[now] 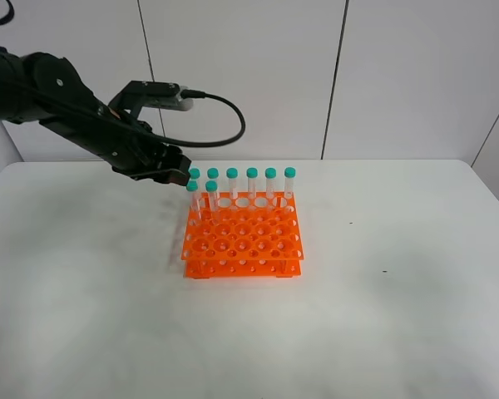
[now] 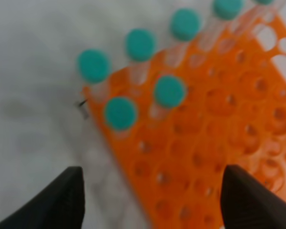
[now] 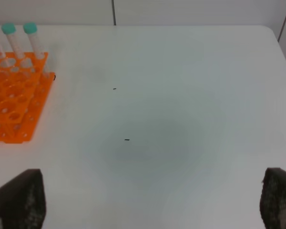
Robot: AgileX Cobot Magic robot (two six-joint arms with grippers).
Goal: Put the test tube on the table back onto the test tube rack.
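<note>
the left gripper (image 2: 152,200) hangs just above the far left corner of the test tube rack (image 1: 243,241) with its jaws spread wide; nothing sits between the two dark fingers (image 2: 62,200), and they touch neither a tube nor the rack. the right gripper (image 3: 152,202) is also fully open and empty, its fingers framing bare white table (image 3: 181,95) well to the right of the rack.

the test tube (image 1: 192,199) nearest the left gripper stands upright in the rack's far left corner area, second row, teal cap up; a second capped tube (image 1: 212,198) stands just beside it in the same row. six more capped tubes (image 1: 251,184) line the rack's far row. in the left wrist view their caps are blurred.

the orange rack sits near the middle of the table, well apart from every table edge. most of its holes nearer the camera are unfilled. wide white tabletop lies open on the rack's left, right and near sides; the left arm (image 1: 58,100) reaches in from the far left, above the surface.
</note>
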